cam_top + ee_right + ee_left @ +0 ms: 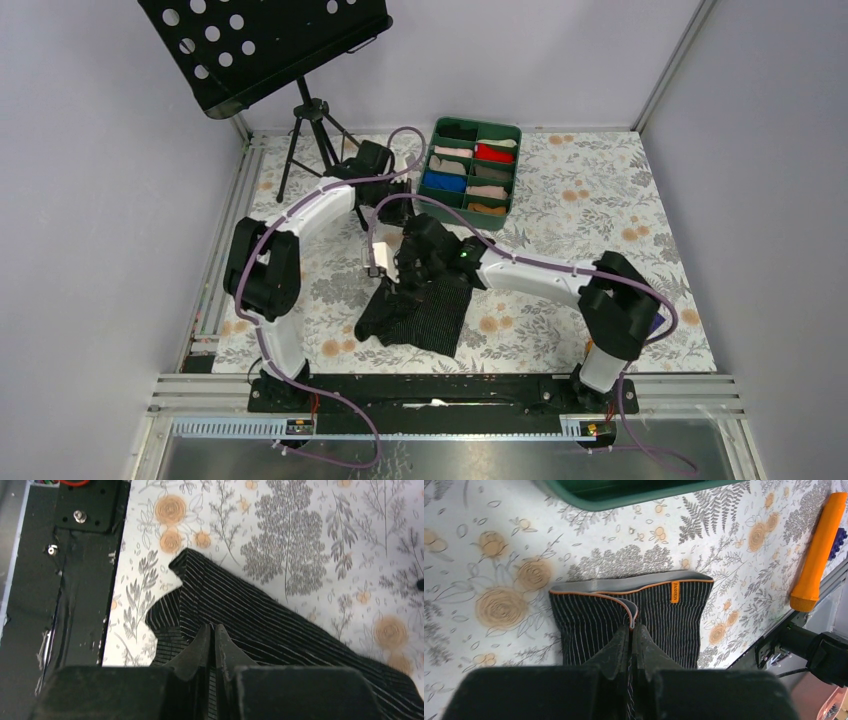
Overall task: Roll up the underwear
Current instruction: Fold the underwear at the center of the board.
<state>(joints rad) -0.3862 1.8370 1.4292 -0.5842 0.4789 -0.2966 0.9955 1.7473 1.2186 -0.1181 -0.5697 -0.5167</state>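
One pair of black striped underwear (pixel 415 312) is partly lifted off the flowered counter (pixel 600 200), about midway across and toward the near edge. Both arms pinch it. The left claw (pixel 631 629) is closed on a folded-over bit of the orange-trimmed waistband, and the right claw (pixel 212 630) is closed on striped cloth beside it. No roll shows yet, so this looks like the opening fold. Next, both pinches probably need to travel together, keeping the cloth even. Farther back and slightly right, a green tray (pixel 478 122) holds small rolled cloths in its compartments, among them black, red, blue, pink and beige.
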